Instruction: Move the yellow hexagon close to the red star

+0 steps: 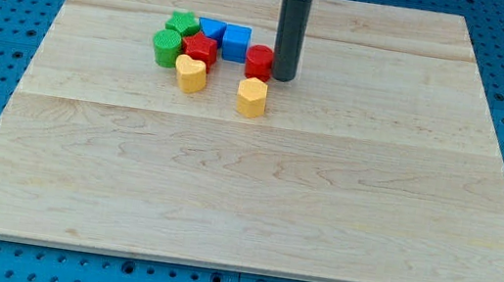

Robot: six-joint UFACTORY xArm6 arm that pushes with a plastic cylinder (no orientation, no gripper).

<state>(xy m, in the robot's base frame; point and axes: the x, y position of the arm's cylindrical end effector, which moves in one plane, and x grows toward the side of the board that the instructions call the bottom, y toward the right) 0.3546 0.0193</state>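
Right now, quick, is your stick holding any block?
My tip: no gripper, holding nothing. It stands just to the view's right of the red cylinder, above and right of the yellow hexagon.

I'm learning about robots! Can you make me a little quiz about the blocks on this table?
1. True or false: my tip touches the yellow hexagon.
2. Which block sits nearest my tip? A) green star B) red cylinder C) yellow heart
3. Fill in: the red star lies toward the view's ____ of the yellow hexagon.

Key: 1 false; 2 B; 3 left
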